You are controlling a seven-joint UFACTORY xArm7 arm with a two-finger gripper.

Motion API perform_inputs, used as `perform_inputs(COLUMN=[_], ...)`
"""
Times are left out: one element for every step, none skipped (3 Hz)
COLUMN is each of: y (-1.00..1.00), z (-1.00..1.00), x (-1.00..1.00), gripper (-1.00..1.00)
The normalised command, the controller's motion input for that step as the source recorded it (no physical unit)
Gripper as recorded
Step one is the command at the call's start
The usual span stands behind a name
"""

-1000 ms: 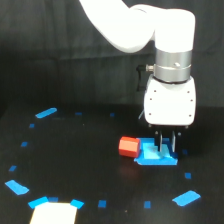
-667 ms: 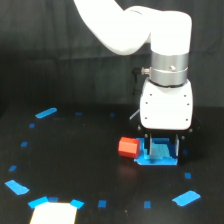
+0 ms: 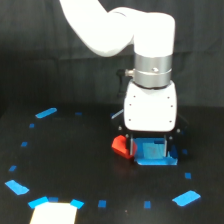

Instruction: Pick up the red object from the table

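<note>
My pincer [image 3: 149, 148] hangs low over the tabletop [image 3: 75, 165], its fingers spread apart with nothing between them but the blue square patch [image 3: 155, 155] showing behind. The red block [image 3: 120, 145] sits on the tabletop just outside my finger on the exterior view's left, close against it; I cannot tell if they touch. Small blue tape marks [image 3: 46, 113] ring the area, well apart from me, with bare black surface between.

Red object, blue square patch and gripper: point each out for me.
red object [image 3: 119, 146], exterior view, its exposed left side.
blue square patch [image 3: 156, 160], exterior view, its front edge.
gripper [image 3: 149, 149], exterior view, midway between the fingers.
</note>
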Motion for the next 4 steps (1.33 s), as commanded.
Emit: perform_inputs(y=[-0.31,1.0,-0.64,1.0], z=[-0.61,-0.42,0.25,-0.59], x=[-1.0,0.74,-0.37,0.9], gripper=[0.94,-1.0,1.0,-1.0])
